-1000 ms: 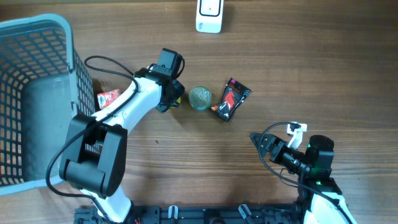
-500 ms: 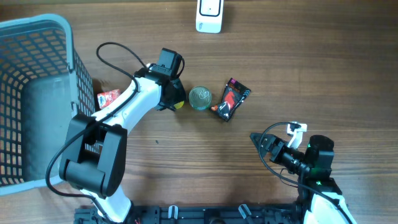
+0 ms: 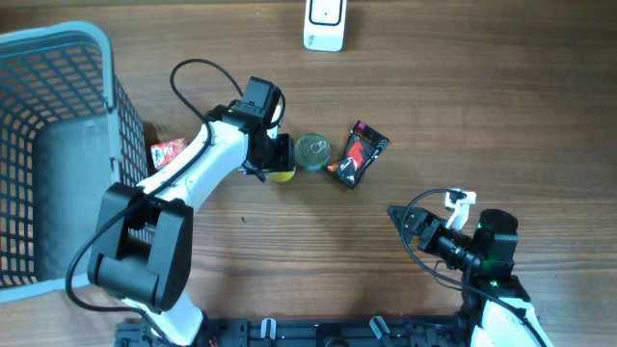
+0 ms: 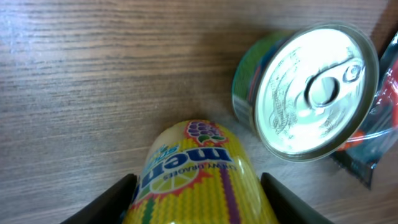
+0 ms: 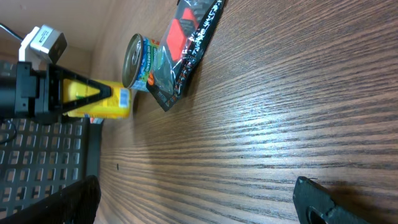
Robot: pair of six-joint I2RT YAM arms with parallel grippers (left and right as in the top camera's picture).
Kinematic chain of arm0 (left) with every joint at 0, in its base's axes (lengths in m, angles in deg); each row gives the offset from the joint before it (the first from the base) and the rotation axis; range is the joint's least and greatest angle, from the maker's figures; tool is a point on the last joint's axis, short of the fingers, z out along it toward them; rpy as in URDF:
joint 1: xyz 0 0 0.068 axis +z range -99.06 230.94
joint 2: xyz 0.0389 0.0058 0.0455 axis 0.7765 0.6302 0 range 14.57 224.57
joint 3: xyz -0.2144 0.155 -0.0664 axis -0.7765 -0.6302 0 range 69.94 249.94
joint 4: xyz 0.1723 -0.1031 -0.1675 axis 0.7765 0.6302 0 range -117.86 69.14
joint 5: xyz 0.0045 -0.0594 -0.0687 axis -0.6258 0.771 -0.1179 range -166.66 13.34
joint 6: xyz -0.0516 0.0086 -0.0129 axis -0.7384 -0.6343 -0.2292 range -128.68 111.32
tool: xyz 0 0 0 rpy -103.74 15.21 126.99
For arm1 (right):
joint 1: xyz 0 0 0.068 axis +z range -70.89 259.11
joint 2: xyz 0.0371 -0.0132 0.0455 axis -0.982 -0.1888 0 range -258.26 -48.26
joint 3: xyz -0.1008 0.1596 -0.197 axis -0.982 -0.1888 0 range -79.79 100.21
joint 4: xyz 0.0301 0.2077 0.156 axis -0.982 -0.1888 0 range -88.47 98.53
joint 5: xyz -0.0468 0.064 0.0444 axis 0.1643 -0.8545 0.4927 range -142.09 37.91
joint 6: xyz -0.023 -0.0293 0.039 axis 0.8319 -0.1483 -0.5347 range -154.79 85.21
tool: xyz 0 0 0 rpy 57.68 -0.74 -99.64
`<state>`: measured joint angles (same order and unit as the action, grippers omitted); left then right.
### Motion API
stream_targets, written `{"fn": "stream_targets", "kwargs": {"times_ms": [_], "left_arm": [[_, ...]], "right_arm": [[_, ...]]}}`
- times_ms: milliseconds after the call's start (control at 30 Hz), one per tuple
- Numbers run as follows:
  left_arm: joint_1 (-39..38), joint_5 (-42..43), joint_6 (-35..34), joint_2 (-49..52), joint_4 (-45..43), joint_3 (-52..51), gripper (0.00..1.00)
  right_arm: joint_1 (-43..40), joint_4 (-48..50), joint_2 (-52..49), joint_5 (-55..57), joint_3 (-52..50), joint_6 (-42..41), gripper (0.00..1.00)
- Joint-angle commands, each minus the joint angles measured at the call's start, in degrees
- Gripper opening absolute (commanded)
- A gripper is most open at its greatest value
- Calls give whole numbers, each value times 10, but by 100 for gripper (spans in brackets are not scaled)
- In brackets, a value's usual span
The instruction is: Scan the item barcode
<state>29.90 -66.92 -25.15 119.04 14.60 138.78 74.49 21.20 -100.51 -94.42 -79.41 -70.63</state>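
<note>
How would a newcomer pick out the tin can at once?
From the blue plastic basket at the left edge of the wooden table, go right past the yellow candy tube. Next stands a small green can with a shiny silver pull-tab lid, the only round metal item, left of the red-and-black packet.

Basket (image 3: 39, 96) at L, red pkt (image 3: 168, 150) beside — can (image 3: 310, 151) by black pkt (image 3: 359, 154).

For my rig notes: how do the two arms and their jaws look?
The left arm has white rounded links with black joints and black jaws; a thin black cable loops beside it. The right arm is mostly black, with black cables, a small white part and a green light.
</note>
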Motion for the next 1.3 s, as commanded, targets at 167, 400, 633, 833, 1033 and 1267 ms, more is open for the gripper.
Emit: {"fn": "stream_targets", "kwargs": {"times_ms": [167, 400, 633, 833, 1033, 1267], "left_arm": [[3, -71, 47, -18, 16, 2, 64], [3, -84, 124, -18, 27, 2, 67], [3, -96, 183, -19, 29, 2, 100], [3, -97, 78, -53, -6, 2, 100], [2, -115, -47, -119, -49, 2, 100], [2, -159, -151, -189, -52, 2, 100]], "right_arm": [[-3, 0, -3, 5, 0, 11, 100], [-3, -1, -3, 5, 0, 11, 100], [-3, -3, -3, 5, 0, 11, 100], [-3, -3, -3, 6, 0, 11, 100], [-3, -3, -3, 5, 0, 11, 100], [-3, -3, -3, 5, 0, 12, 100]]}}
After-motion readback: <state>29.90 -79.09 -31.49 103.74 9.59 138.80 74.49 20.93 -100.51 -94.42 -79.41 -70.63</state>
